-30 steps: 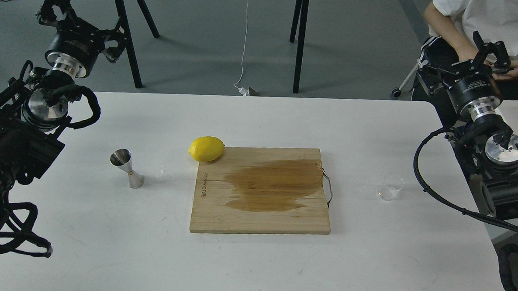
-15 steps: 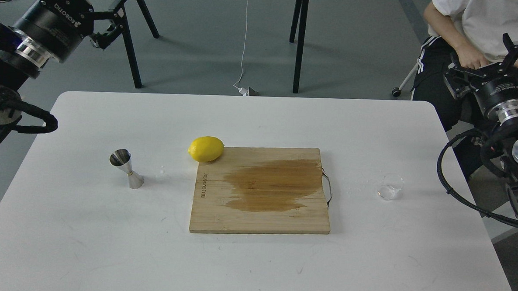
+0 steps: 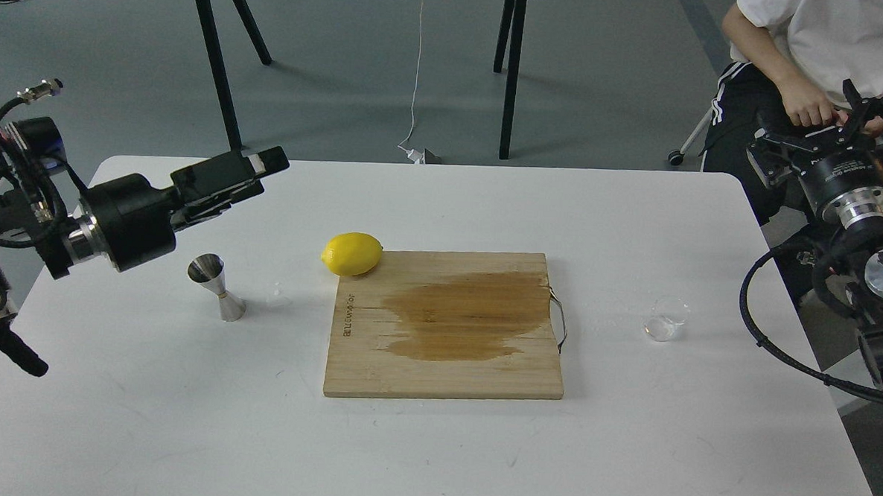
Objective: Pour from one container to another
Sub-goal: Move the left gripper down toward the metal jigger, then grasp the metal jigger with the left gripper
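The little clear cup (image 3: pixel 666 320) sits on the white table (image 3: pixel 432 456) to the right of the wooden board (image 3: pixel 445 326), and the shiny jigger (image 3: pixel 216 287) stands to the left, near the lemon (image 3: pixel 352 254). The left gripper (image 3: pixel 262 164) floats above the jigger (I cannot tell if its fingers are apart). The right gripper (image 3: pixel 864 117) is off past the table's edge with fingers spread and holding nothing.

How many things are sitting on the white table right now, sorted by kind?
Steel jigger: 1
Clear cup: 1
Lemon: 1
Wooden cutting board: 1
Total: 4
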